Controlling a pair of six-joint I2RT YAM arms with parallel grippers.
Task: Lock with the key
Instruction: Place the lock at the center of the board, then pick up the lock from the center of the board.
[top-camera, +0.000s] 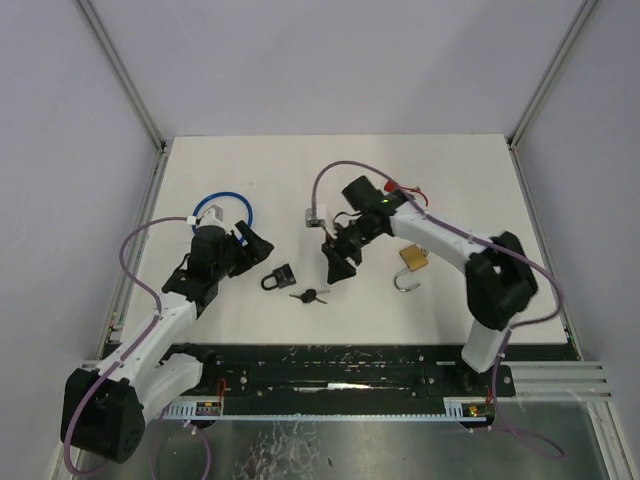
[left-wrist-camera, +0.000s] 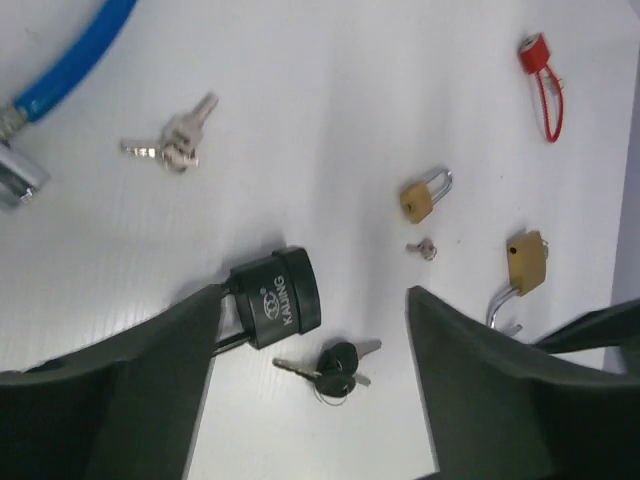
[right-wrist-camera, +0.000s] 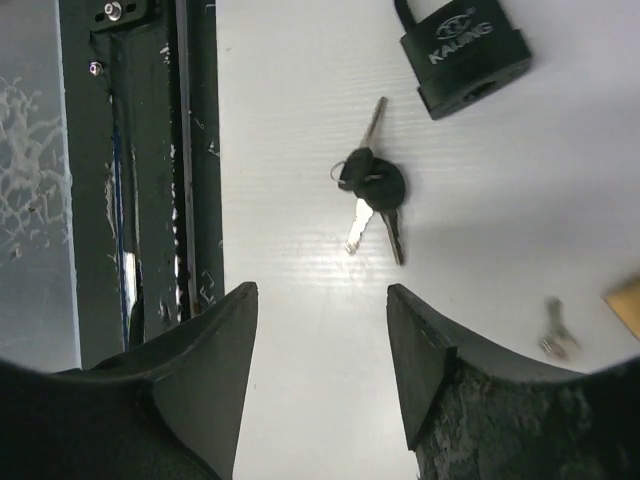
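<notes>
Hovering with jaws spread and empty, the right gripper (right-wrist-camera: 322, 300) has the black-headed keys (right-wrist-camera: 372, 185) lying straight ahead of its fingertips, lengthwise along its reach, while the black padlock (left-wrist-camera: 278, 300) rests beside the wider open, empty left gripper (top-camera: 253, 238).

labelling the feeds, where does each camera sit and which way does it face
top external: above and behind, looking down on the white table; left arm and right arm show.
left wrist: on the left arm, looking past its open left gripper at the black padlock and black-headed keys.
right wrist: on the right arm, looking down past its open right gripper at the keys.
shared: all three see padlock and keys.
</notes>
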